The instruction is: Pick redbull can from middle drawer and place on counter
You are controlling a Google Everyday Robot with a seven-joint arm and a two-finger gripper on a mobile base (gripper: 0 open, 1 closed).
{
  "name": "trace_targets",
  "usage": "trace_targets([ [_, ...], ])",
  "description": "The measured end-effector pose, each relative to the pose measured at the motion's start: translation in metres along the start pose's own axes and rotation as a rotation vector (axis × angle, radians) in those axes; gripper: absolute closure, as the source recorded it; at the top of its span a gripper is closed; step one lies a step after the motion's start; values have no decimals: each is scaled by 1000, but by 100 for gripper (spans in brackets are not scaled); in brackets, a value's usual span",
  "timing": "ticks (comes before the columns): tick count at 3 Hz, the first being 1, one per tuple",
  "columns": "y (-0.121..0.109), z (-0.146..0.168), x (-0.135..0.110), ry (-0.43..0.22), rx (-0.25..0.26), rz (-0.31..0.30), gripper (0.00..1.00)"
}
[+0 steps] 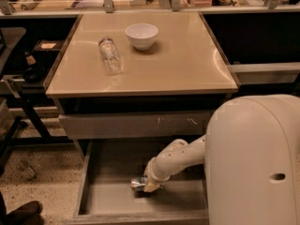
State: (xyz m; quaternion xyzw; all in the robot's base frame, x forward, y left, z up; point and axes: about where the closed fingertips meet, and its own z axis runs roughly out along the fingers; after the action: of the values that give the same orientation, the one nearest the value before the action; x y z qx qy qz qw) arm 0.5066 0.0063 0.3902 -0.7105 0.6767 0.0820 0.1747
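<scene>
Grey drawer [115, 172], centre: hand [151, 186] at can [138, 183]

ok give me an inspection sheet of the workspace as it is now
surface: counter, glossy beige
job's things: can held in the gripper, just off the floor of the open drawer, not yet on the counter
clutter: bottle on its side and bowl, both on the counter
grippers: gripper down in the drawer, at the can
cables: some on the bench behind
surroundings: speckled floor at left, cluttered bench behind

Glossy counter [187, 64]; gripper [149, 185] in metal drawer [110, 198]
</scene>
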Motion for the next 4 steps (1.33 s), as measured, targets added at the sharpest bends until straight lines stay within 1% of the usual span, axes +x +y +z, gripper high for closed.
trace_targets([
  [1, 13, -34, 20, 46, 34, 88, 100],
  [2, 22, -78, 35, 107, 74, 177, 100],
  [3, 21, -79, 35, 106, 76, 181, 100],
  [4, 13, -100, 39, 144, 101, 190, 100],
])
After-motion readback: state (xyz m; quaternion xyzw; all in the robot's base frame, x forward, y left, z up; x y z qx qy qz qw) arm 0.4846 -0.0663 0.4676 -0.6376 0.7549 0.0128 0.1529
